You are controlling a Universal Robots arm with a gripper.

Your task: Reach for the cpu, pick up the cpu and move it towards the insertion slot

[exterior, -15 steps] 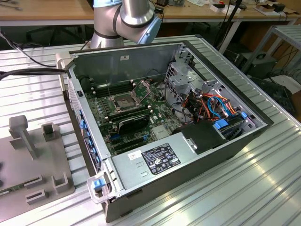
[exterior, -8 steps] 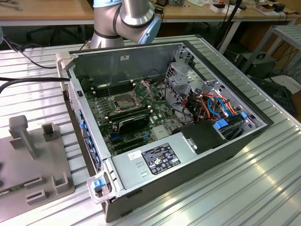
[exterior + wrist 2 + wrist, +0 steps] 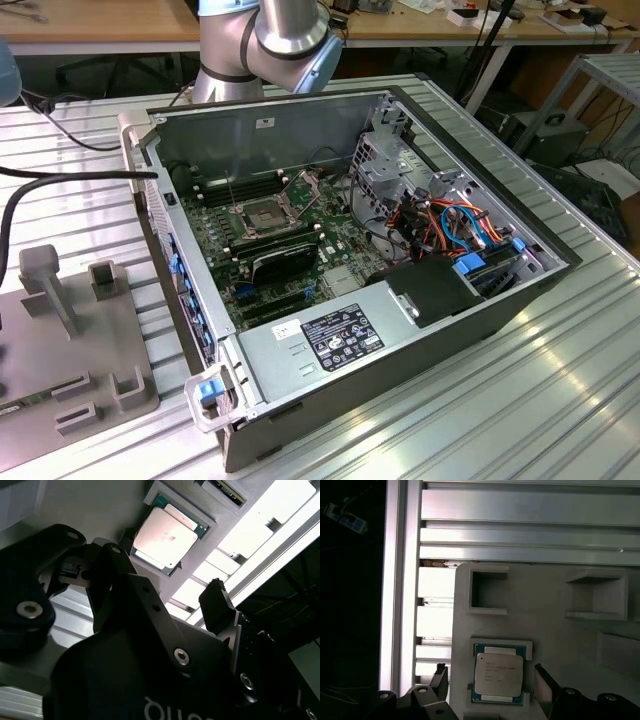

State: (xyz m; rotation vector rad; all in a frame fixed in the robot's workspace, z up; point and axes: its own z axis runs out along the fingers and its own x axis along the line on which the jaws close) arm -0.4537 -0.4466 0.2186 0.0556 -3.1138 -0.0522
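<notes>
The gripper (image 3: 491, 682) is spread wide. Its two dark fingers (image 3: 543, 684) stand one on each side of the cpu (image 3: 498, 675), and neither appears to touch it. The pale square chip lies flat just ahead of the fingertips, seated in a shallow recess of a grey holder plate (image 3: 545, 605). The plate rests on the ribbed aluminium table (image 3: 520, 510). In the exterior view, the insertion slot (image 3: 256, 214) sits on the green motherboard (image 3: 335, 235) inside the open computer case (image 3: 250, 130), its metal frame raised. The arm (image 3: 270, 40) rises behind the case.
</notes>
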